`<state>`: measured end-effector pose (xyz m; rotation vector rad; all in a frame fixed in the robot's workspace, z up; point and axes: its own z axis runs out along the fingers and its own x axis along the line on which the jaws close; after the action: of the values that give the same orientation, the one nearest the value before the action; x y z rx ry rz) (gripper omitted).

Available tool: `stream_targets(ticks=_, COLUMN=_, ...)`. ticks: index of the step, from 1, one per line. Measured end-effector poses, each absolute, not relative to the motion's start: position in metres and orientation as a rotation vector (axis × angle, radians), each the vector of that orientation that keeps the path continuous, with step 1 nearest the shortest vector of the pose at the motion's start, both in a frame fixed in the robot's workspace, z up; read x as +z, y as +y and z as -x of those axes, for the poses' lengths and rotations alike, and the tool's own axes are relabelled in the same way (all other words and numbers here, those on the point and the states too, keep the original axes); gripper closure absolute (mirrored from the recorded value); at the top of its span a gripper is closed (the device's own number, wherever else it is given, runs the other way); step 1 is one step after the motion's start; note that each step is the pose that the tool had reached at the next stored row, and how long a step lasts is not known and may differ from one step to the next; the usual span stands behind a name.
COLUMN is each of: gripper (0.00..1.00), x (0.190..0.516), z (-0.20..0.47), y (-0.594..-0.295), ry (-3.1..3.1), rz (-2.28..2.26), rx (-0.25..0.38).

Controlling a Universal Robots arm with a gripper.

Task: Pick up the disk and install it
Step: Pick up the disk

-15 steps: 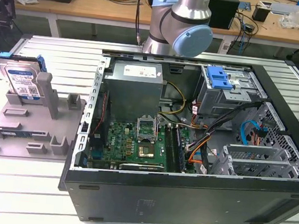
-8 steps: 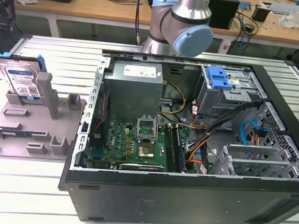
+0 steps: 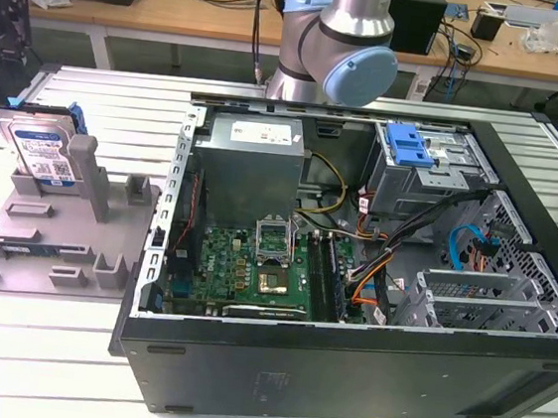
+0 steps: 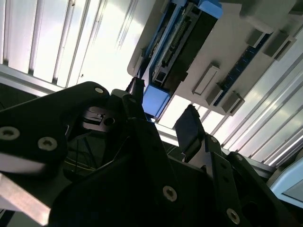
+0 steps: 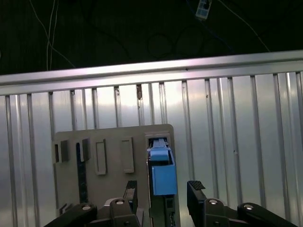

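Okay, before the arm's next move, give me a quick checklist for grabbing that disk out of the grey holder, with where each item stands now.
1. Claw open: ok, its fingers stand apart in both wrist views.
2. Disk standing in the grey holder: ok.
3. Claw lined up with the disk: ok, its blue frame lies between the fingers in the first wrist view.
4. Disk gripped: not ok, a gap shows on each side.
5. Computer case open: ok.
6. Free slot in the drive cage: cannot tell.
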<state>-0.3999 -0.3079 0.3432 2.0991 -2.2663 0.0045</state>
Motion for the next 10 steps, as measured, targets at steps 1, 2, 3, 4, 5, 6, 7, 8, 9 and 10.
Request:
stream_targets(ticks=1, gripper=0.46, x=0.3426, z=0.3998, y=-0.3079, ry=-2.266, rz=-2.099, rx=0.004)
stream_targets(ticks=2, gripper=0.46, x=0.3421, z=0.3998, y=-0.3078, ry=-2.266, rz=-2.099, rx=0.004)
stream_targets(ticks=3, gripper=0.46, x=0.3412, z=0.3998, y=-0.3078, ry=-2.266, rz=-2.099, rx=0.004)
stream_targets(ticks=4, gripper=0.46, x=0.3405, z=0.3998, y=-0.3078, ry=-2.266, rz=-2.099, rx=0.004)
stream_targets(ticks=5, gripper=0.46, x=0.3398, z=0.3998, y=-0.3078, ry=-2.266, rz=-2.099, rx=0.004)
stream_targets(ticks=6, gripper=0.46, x=0.3391, z=0.3999, y=-0.3078, ry=-2.266, rz=-2.099, rx=0.004)
stream_targets(ticks=7, gripper=0.46, x=0.3378, z=0.3998, y=-0.3078, ry=-2.266, rz=-2.099, rx=0.004)
stream_targets(ticks=8, gripper=0.46, x=0.3365, z=0.3998, y=-0.3078, ry=-2.266, rz=-2.099, rx=0.004)
stream_targets(ticks=9, gripper=0.46, x=0.3358, z=0.3998, y=-0.3078, ry=-2.266, rz=-2.1, rx=0.004)
stream_targets(ticks=10, gripper=0.46, x=0.3352, z=0.3999, y=-0.3078, ry=-2.265, rz=-2.1, rx=0.004)
